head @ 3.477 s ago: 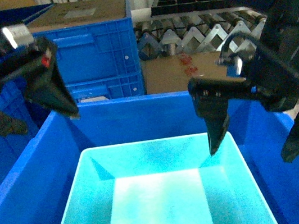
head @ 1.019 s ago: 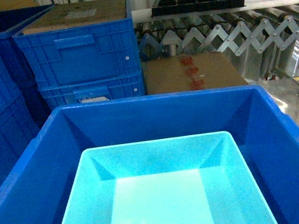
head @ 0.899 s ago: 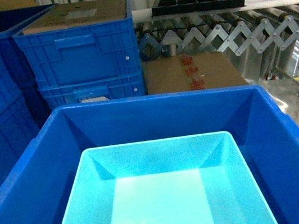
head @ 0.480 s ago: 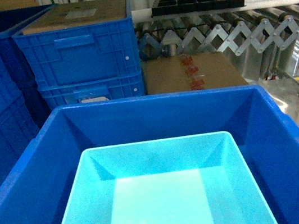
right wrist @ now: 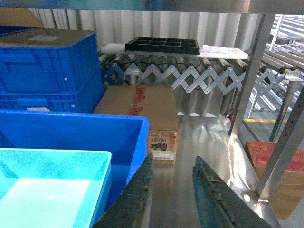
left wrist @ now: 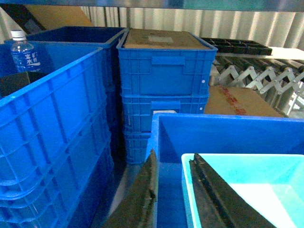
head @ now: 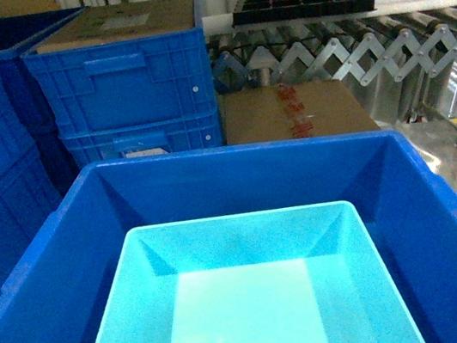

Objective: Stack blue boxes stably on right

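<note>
Left to right. At far left, stacked royal-blue ribbed crates carry a water bottle, and a second stack of crates stands behind, topped with cardboard. The left gripper hangs low beside the work; the jaws stand slightly apart, pointing forward, short of the pale tub and not around its rim. The blue box, a light turquoise tub, sits nested inside the large blue crate directly in front of the robot, close to the crate's walls all round, probably kept there as stock for the stack. It is smooth plastic, rectangular, with sloping walls, a rounded rim, no lid and nothing inside. Beyond it lie a cardboard carton and an extendable roller conveyor bearing a black tray. At right, the right gripper hovers outside the crate's right wall over shiny floor, fingers apart, holding nothing; no stack is visible on that side
</note>
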Controlling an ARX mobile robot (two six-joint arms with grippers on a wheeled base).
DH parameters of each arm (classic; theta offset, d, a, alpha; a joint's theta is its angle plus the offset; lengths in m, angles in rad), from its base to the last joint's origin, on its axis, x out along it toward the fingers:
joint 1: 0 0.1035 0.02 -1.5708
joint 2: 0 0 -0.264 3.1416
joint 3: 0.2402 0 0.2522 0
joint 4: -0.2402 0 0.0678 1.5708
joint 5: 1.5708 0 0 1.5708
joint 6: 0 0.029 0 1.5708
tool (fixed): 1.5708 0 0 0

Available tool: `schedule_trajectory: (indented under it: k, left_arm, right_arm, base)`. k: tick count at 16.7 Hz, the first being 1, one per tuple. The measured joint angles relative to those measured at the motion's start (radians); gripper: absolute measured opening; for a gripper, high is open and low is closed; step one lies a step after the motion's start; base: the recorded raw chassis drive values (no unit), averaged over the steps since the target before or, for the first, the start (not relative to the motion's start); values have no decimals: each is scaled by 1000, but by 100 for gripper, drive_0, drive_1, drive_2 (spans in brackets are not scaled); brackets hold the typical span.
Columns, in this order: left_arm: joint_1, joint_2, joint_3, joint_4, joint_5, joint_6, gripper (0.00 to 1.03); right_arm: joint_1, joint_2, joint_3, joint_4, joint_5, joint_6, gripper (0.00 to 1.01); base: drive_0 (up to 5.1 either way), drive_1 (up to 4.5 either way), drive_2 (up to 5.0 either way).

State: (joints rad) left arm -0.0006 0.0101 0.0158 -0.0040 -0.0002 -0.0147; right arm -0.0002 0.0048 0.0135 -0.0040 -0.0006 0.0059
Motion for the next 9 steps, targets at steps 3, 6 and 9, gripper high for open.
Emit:
schedule_trajectory:
  k: [3, 6, 9]
  left_arm:
    - [0, 0, 0, 0, 0, 0, 55]
    - [0, 0, 0, 0, 0, 0, 89]
    - [0, 0, 0, 0, 0, 1, 98]
  right_arm:
    - [0, 0, 0, 0, 0, 0, 55]
    - [0, 0, 0, 0, 0, 0, 89]
    - [0, 0, 0, 0, 0, 0, 98]
  base:
    - [0, 0, 0]
    - [0, 0, 0]
    - [0, 0, 0]
